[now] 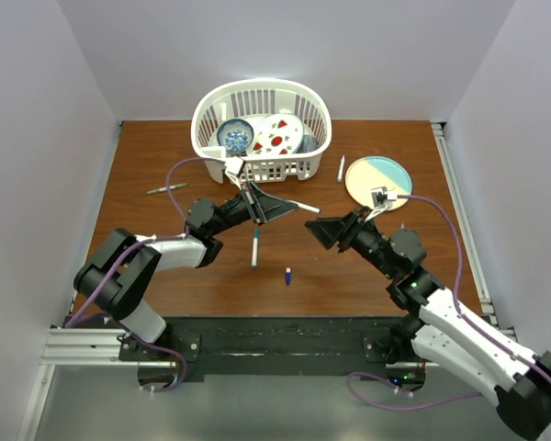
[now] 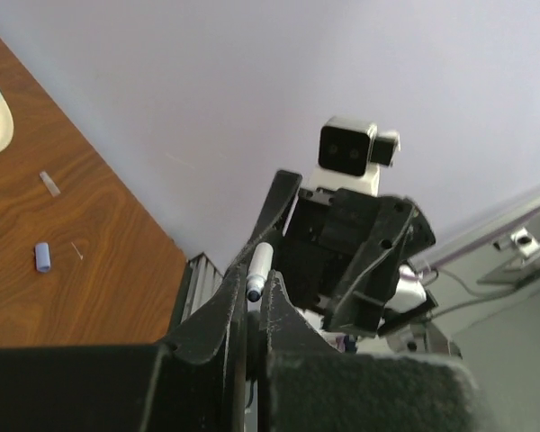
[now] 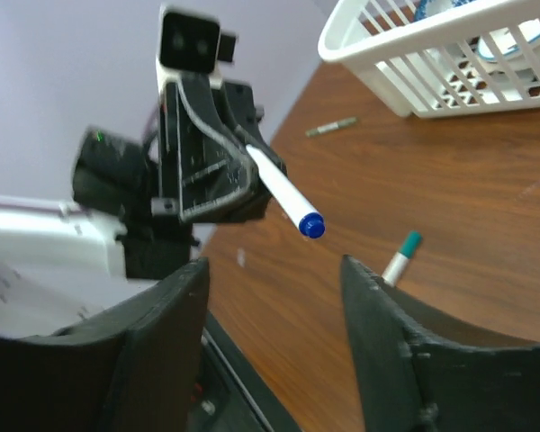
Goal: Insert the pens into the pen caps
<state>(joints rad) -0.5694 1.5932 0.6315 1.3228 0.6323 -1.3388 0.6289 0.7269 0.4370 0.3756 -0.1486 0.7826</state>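
Held pen [image 3: 274, 184]: white barrel, blue end, carried clear of the tabletop [image 1: 367, 266] at mid-field, roughly level, blue end pointed toward the right arm. Whether that blue end is the pen's own tip or a cap already seated cannot be told.

Left gripper [image 1: 254, 200]: closed on the held pen at its rear part; most of the barrel is left free ahead of the fingers.

Right gripper [image 3: 274, 265]: jaws parted, nothing between them, placed just in front of the blue end and facing it, not touching.

Blue cap [image 1: 287, 276]: loose on the tabletop, near the front edge, between the two arms, below and apart from the held pen.

Green-ended pen [image 1: 254, 250]: flat on the tabletop, just left of the blue cap. White pen [image 1: 341, 168]: flat, beside the plate [image 1: 395, 170]. Grey pen [image 1: 166, 188]: flat, far left. Basket [image 1: 211, 106]: at the back, crockery inside.

Step judged: a pen is presented in the air for the right gripper to take, the opposite gripper being empty.

Next move, as judged: if the blue end is bare, the right gripper is to close on it, and the left to let go. If it is capped, the held pen is to be passed to the right gripper.
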